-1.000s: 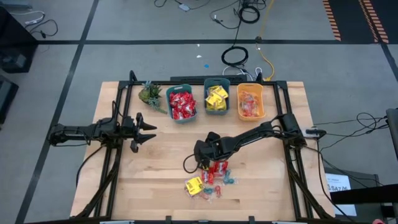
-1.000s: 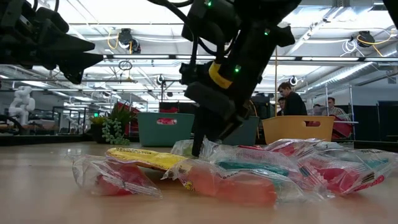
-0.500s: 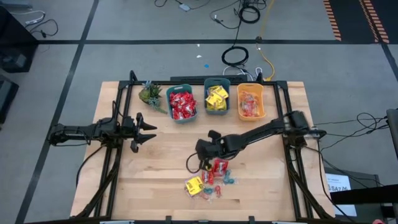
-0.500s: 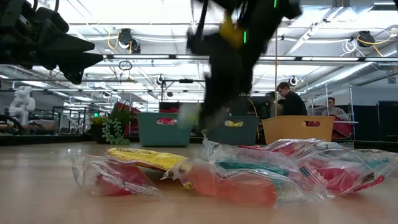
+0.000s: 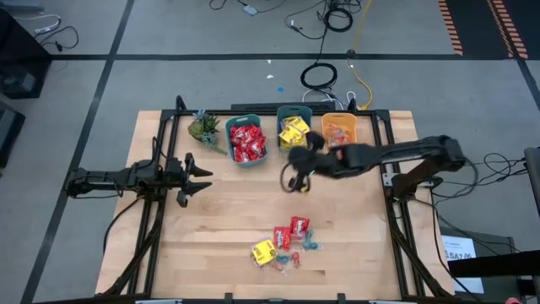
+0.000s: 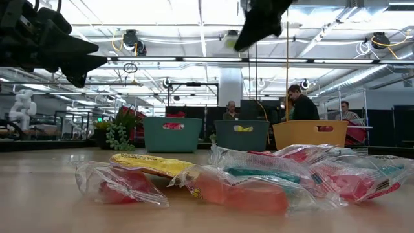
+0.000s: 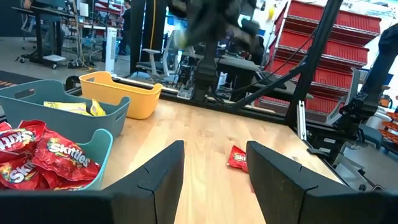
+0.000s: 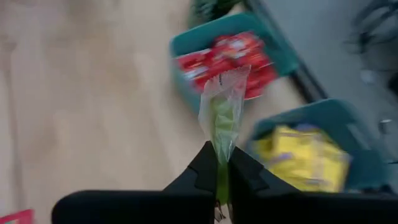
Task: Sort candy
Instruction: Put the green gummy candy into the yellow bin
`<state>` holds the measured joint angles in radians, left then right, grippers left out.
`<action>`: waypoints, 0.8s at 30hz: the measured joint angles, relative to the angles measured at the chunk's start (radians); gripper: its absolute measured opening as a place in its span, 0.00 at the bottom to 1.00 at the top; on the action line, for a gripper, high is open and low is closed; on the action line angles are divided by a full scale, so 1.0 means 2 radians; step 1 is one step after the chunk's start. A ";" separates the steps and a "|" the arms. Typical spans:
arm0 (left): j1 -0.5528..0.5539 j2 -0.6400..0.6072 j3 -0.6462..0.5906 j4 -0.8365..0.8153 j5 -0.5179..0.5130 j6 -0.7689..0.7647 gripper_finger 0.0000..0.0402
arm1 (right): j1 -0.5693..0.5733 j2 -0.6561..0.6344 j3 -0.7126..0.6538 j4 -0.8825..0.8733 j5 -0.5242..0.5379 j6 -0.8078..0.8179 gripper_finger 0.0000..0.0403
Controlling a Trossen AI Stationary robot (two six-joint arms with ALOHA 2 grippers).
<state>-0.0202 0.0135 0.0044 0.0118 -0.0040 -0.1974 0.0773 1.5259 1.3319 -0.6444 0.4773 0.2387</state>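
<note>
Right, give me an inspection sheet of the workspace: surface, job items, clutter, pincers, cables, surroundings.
Surface: wooden table, bare across most of the middle.
Job items: loose candy pile near the front edge; red packets in the left bin, yellow packets in the middle bin, small wrapped pieces in the orange bin.
Clutter: small green plant beside the left bin.
Pincers: left pincer open, waiting at the table's left; right pincer shut on a clear-wrapped green candy, in the air near the bins.
Cables: coils on the floor behind the table.
Surroundings: people seated behind the bins; red shelving in the room.
</note>
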 joint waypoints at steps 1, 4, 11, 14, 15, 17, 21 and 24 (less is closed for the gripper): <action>0.000 0.000 0.000 0.000 0.000 0.000 0.45 | -0.006 -0.013 0.000 -0.009 0.009 -0.006 0.01; 0.000 0.000 0.000 0.000 0.000 0.000 0.45 | -0.033 -0.049 -0.013 -0.026 0.012 -0.024 0.01; 0.000 0.000 0.000 0.001 0.000 0.000 0.45 | -0.108 -0.170 -0.173 0.069 0.013 -0.028 0.01; 0.000 0.000 0.000 0.001 0.000 -0.001 0.46 | -0.145 -0.213 -0.255 0.129 0.012 -0.006 0.01; 0.000 0.000 0.000 0.001 0.000 -0.002 0.45 | -0.157 -0.227 -0.278 0.145 0.018 0.004 0.02; 0.000 0.000 0.000 0.001 0.000 -0.002 0.45 | -0.179 -0.248 -0.319 0.168 0.041 0.031 0.02; 0.000 0.000 0.000 0.001 0.000 -0.001 0.45 | -0.217 -0.260 -0.378 0.156 0.106 0.092 0.02; 0.000 0.000 0.000 0.001 0.000 -0.001 0.45 | -0.246 -0.260 -0.405 0.152 0.110 0.149 0.02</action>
<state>-0.0204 0.0135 0.0048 0.0135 -0.0040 -0.2001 -0.4145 1.0062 0.5223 -0.3407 0.6966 0.5372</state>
